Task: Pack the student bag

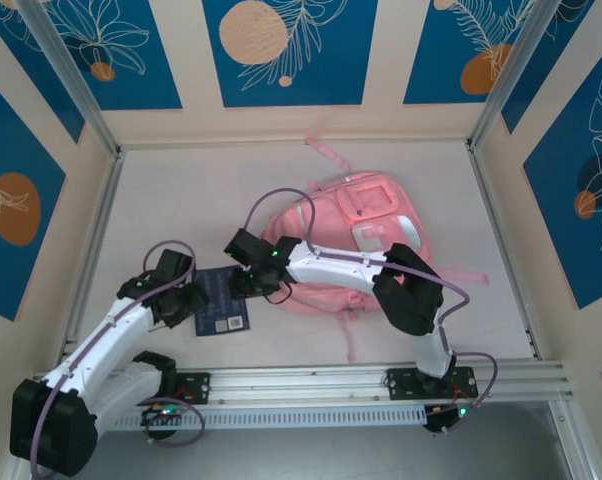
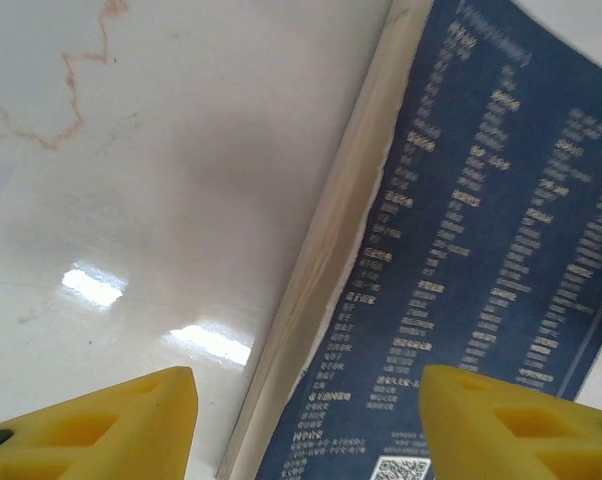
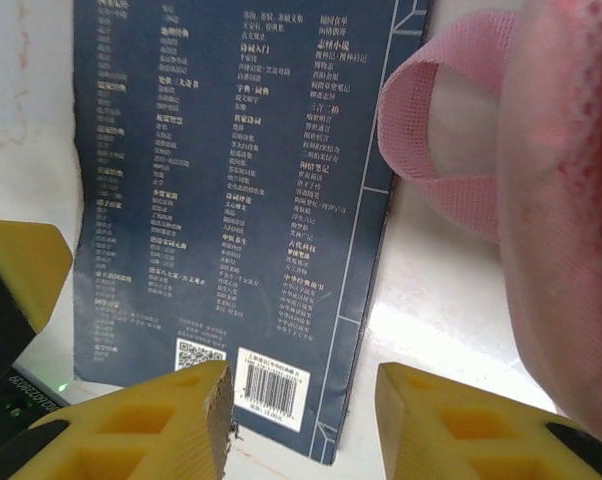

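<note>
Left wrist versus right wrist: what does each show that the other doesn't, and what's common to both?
Left wrist: the book's cream page edge and a brown crack-like line on the table. Right wrist: the student bag, its pink strap loop and the book's barcode. Both: the dark blue book cover with pale print, lying on the white table, framed by open yellow fingers.

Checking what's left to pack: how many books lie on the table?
1. The dark blue softcover book lies flat on the white table, just left of the soft pink fabric backpack. More could be hidden inside or under it.
</note>
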Available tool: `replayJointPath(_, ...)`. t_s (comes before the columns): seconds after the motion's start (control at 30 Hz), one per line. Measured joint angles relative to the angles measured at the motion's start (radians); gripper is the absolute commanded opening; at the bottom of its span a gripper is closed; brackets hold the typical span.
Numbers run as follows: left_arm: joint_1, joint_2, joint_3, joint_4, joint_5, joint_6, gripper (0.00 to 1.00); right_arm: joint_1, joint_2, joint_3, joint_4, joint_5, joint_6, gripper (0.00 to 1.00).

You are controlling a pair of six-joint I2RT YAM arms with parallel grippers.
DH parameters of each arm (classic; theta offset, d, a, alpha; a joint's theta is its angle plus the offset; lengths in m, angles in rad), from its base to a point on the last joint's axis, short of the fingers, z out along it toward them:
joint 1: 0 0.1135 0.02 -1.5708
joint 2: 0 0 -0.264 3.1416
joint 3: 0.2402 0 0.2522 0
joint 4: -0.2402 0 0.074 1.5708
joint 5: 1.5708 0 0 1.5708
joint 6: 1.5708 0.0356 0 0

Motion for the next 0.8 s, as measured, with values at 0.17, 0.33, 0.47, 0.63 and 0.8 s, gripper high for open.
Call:
replayJointPath(0.17,0.006,0.011,-0.053,0.064,0.018,-0.010,0.60,-0.007,0.064,0.019,-0.004,-0.008,0.009,0.42)
replayJointPath(0.33,0.009,0.029,-0.084,0.102,0.025,-0.016,0.53,-0.009,0.128,0.066,-0.012,-0.022,0.011,0.42)
replayJointPath(0.47,0.010,0.040,-0.104,0.146,0.037,-0.022,0.44,-0.010,0.172,0.101,-0.026,-0.030,0.007,0.41)
replayJointPath(0.63,0.011,0.070,-0.124,0.193,0.059,-0.019,0.37,-0.010,0.182,0.102,-0.030,-0.034,0.006,0.41)
replayJointPath(0.8,0.013,0.092,-0.123,0.220,0.078,-0.008,0.31,-0.011,0.198,0.122,-0.047,-0.046,-0.012,0.41)
